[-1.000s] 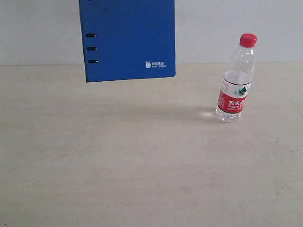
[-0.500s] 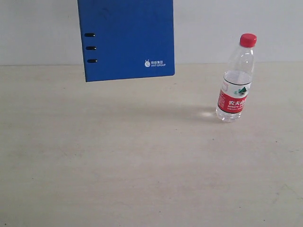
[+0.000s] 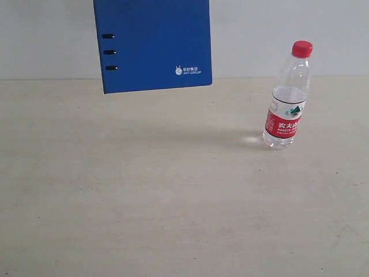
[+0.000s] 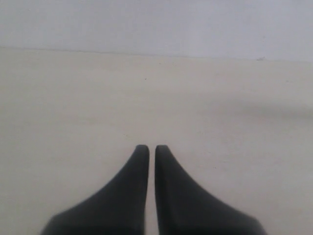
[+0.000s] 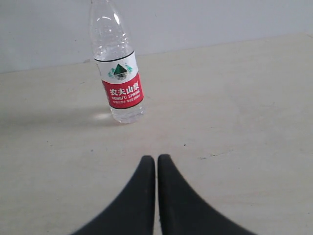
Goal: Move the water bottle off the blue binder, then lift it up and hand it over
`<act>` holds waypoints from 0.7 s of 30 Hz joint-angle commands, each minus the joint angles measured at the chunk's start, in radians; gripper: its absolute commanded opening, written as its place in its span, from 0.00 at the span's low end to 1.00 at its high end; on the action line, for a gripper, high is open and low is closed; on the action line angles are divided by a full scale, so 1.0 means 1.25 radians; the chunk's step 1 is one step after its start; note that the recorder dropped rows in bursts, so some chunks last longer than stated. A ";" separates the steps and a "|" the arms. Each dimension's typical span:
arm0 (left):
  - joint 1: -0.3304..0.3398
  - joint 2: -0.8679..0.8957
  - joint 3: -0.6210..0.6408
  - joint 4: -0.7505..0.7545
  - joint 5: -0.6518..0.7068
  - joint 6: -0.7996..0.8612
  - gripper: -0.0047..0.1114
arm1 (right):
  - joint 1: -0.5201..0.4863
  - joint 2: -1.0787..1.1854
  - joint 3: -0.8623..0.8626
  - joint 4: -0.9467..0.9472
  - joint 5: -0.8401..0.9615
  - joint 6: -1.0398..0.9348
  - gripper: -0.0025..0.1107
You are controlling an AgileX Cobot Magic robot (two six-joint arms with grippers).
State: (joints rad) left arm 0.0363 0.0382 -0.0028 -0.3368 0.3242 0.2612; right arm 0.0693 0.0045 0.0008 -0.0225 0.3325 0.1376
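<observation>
The water bottle (image 3: 288,95), clear with a red cap and a red-and-white label, stands upright on the pale table at the right. It shows too in the right wrist view, the bottle (image 5: 119,73) ahead of my right gripper (image 5: 156,159), which is shut and empty with bare table between them. The blue binder (image 3: 153,43) hangs flat-on above the table's far edge at upper left, its top cut off by the frame; whatever holds it is out of view. My left gripper (image 4: 148,148) is shut over bare table and holds nothing.
A pale beige table (image 3: 173,196) fills the view, with a grey-white wall (image 3: 288,23) behind it. The bottle's faint shadow (image 3: 190,135) lies on the table to its left.
The blue binder has risen a little and drifted slightly left. The bottle has not moved.
</observation>
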 commanded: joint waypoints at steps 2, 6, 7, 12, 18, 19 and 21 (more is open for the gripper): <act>0.000 0.005 0.002 0.140 -0.015 -0.275 0.08 | -0.005 -0.004 -0.001 -0.004 -0.008 -0.004 0.02; 0.000 0.005 0.002 0.164 -0.015 -0.216 0.08 | -0.005 -0.004 -0.001 -0.004 -0.008 -0.004 0.02; 0.000 0.005 0.002 0.164 -0.015 -0.191 0.08 | -0.005 -0.004 -0.001 -0.004 -0.008 -0.004 0.02; 0.000 0.005 0.002 0.164 -0.017 -0.103 0.08 | -0.005 -0.004 -0.001 -0.004 -0.008 -0.004 0.02; 0.000 0.005 0.002 0.163 -0.017 -0.103 0.08 | -0.005 -0.004 -0.001 -0.004 -0.008 -0.004 0.02; 0.000 0.005 0.002 0.163 -0.017 -0.103 0.08 | -0.005 -0.004 -0.001 -0.004 -0.008 -0.004 0.02; 0.000 0.005 0.002 0.163 -0.017 -0.103 0.08 | -0.005 -0.004 -0.001 -0.004 -0.008 -0.004 0.02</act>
State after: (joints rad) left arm 0.0363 0.0382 -0.0028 -0.1345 0.3143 0.1244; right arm 0.0693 0.0045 0.0008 -0.0225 0.3325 0.1376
